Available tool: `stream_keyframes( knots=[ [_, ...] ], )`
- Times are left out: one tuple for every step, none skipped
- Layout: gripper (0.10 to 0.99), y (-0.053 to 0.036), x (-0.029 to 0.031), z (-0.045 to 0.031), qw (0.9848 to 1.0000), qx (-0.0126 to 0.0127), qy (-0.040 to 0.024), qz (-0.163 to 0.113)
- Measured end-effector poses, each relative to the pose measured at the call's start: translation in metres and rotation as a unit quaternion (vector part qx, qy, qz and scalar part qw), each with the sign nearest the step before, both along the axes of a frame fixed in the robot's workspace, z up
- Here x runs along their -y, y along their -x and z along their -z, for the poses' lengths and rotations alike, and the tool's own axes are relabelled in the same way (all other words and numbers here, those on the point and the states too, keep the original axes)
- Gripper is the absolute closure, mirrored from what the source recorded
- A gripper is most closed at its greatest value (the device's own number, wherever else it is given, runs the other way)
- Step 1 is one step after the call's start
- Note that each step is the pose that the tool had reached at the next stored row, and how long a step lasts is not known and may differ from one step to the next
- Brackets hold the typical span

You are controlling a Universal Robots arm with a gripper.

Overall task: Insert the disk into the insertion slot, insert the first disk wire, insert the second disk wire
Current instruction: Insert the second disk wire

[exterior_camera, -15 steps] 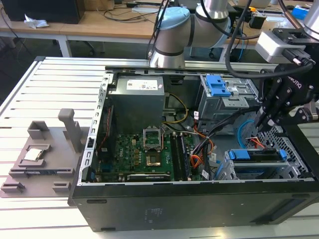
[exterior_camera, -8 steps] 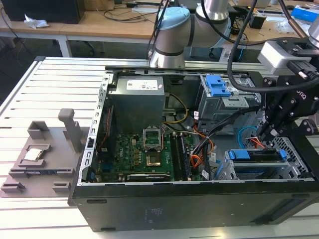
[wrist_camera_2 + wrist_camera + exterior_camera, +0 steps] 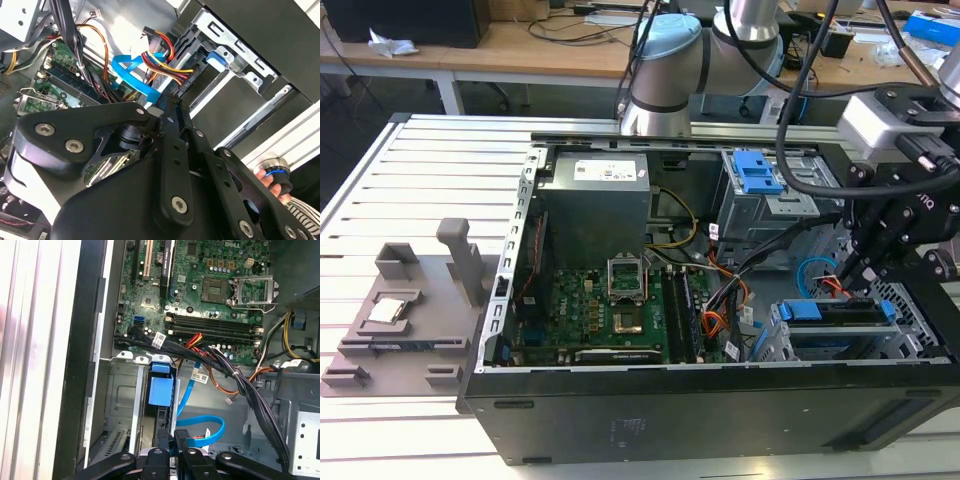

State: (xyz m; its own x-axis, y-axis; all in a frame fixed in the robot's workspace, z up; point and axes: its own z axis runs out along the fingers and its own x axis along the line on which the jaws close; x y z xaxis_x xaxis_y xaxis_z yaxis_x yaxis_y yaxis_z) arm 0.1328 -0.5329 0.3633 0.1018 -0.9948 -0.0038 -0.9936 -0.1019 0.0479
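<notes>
Open computer case (image 3: 620, 420) lying on a slatted metal table (image 3: 410, 180), with the arm working at the case's corner on the exterior view's right. The disk (image 3: 840, 312), in its blue carrier, sits seated in the insertion slot (image 3: 800, 345), the low perforated cage at that corner. The gripper (image 3: 174, 437) hangs just above the disk's rear edge with its fingertips drawn together, apparently pinching a small dark plug, though the contact itself is hidden. The second disk wire (image 3: 200, 432) loops from beside the fingertips toward the motherboard (image 3: 610, 320). Judged risks: a plug presented tilted could jam or bend at the drive's connector; the orange and black cable bundle (image 3: 160, 62) crowds the port and could snag the fingers; the wire's loop could tug the plug askew.
</notes>
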Motion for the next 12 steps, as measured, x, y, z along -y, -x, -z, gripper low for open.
stream_keyframes(
  knots=[
    [0.922,0.0000,0.0000,0.0003,1.0000,0.0000,-0.0001,0.003],
    [0.922,0.0000,0.0000,0.0005,1.0000,0.0000,-0.0001,0.006],
    [0.922,0.0000,0.0000,0.0007,0.9999,0.0000,-0.0002,0.011],
    [0.922,0.0000,0.0000,0.0009,0.9999,0.0000,-0.0002,0.016],
    [0.922,0.0000,0.0000,0.0012,0.9995,0.0000,-0.0003,0.032],
    [0.922,0.0000,0.0000,0.0013,0.9992,0.0000,-0.0003,0.040],
    [0.922,0.0000,0.0000,0.0014,0.9989,0.0000,-0.0003,0.047],
    [0.922,0.0000,0.0000,0.0013,0.9988,0.0000,-0.0002,0.049],
    [0.922,0.0000,0.0000,0.0013,0.9988,0.0000,-0.0002,0.049],
    [0.922,0.0000,0.0000,0.0013,0.9988,0.0000,-0.0002,0.049],
    [0.922,0.0000,0.0000,0.0013,0.9988,0.0000,-0.0002,0.049],
    [0.922,0.0000,0.0000,0.0014,0.9988,0.0000,-0.0003,0.049]
  ],
)
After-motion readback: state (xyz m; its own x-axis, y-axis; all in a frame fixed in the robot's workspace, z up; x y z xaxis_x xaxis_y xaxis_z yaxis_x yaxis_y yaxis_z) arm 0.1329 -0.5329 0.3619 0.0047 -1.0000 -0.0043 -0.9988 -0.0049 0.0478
